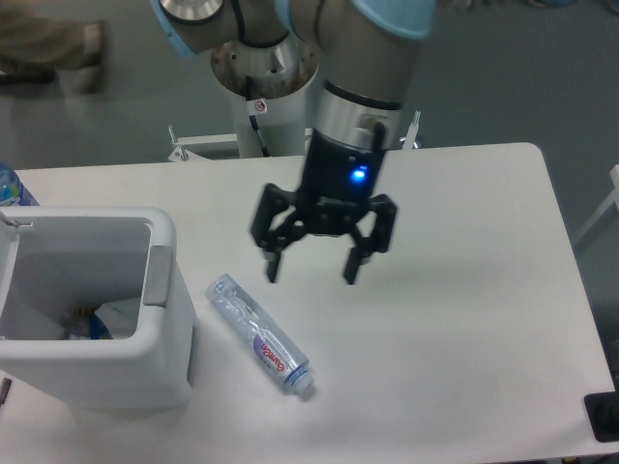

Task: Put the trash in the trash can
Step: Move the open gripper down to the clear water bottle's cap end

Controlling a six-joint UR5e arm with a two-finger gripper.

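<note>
Gripper [311, 269] hanging over white table [464, 319], fingers spread wide, gripping nothing, blue light glowing on wrist. Flattened clear bottle [259, 333] lying diagonally below, purple-and-white label, writing illegible. Trash can [160, 280] standing just left of bottle; crumpled wrapper [102, 319] lying inside. Arm pointing down at a slant.

Looks like a robotics lab or test cell, not a home. I'm bolted to a white pedestal [263, 106] at the back edge of a plain white table [464, 319] w/ rounded corners, bare grey floor [542, 77] all around. My arm [363, 87] is industrial: grey metal w/ light-blue joint caps, blue status LED lit. Someone's leg and shoe [82, 58] show top left, standing near the rig.
</note>
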